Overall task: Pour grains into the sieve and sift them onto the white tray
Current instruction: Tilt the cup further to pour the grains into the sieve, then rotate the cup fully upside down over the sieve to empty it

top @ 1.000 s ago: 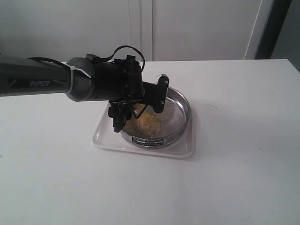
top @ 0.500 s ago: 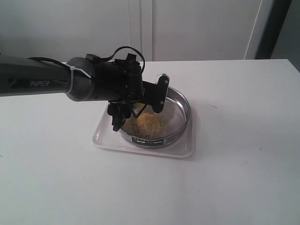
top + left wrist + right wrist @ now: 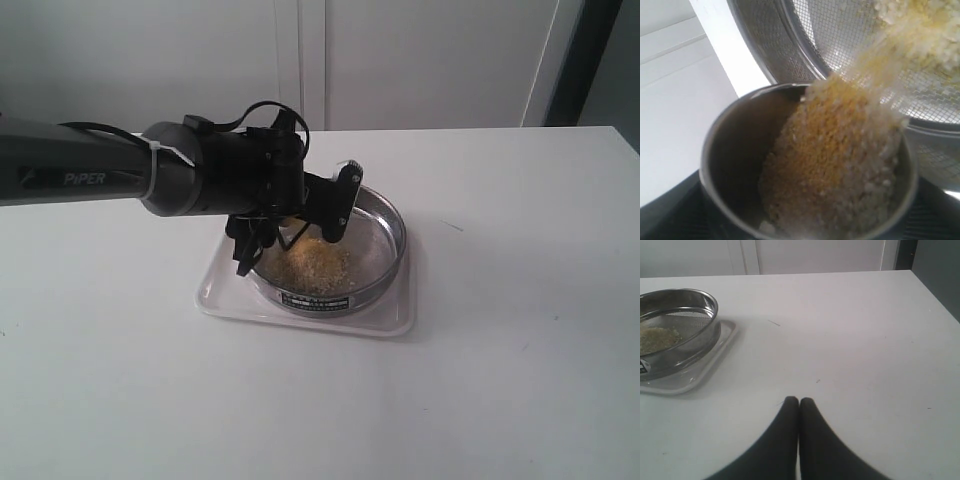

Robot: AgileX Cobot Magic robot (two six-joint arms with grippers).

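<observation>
My left gripper [image 3: 292, 230] is shut on a small steel cup [image 3: 707, 165], tipped over the back-left side of the sieve [image 3: 388, 218]. Grains [image 3: 840, 150] fill the cup's lower side and stream over its lip onto the mesh [image 3: 840, 30]. A sandy yellow pile of grains [image 3: 318, 265] lies in the sieve's front-left part. The sieve rests on the white tray [image 3: 222, 292], its dark label plate [image 3: 318, 299] facing front. In the right wrist view, my right gripper [image 3: 799, 401] is shut and empty above bare table, to the right of the sieve [image 3: 690, 340] and tray [image 3: 700, 377].
The left arm [image 3: 90, 178] reaches in from the left above the table. A white wall with door panels [image 3: 300, 60] stands behind the table's far edge. The table's right edge [image 3: 935, 295] lies near a dark strip.
The left gripper has tipped the cup a little further and risen slightly. The pile of grains in the sieve has grown. The right gripper shows no earlier frame.
</observation>
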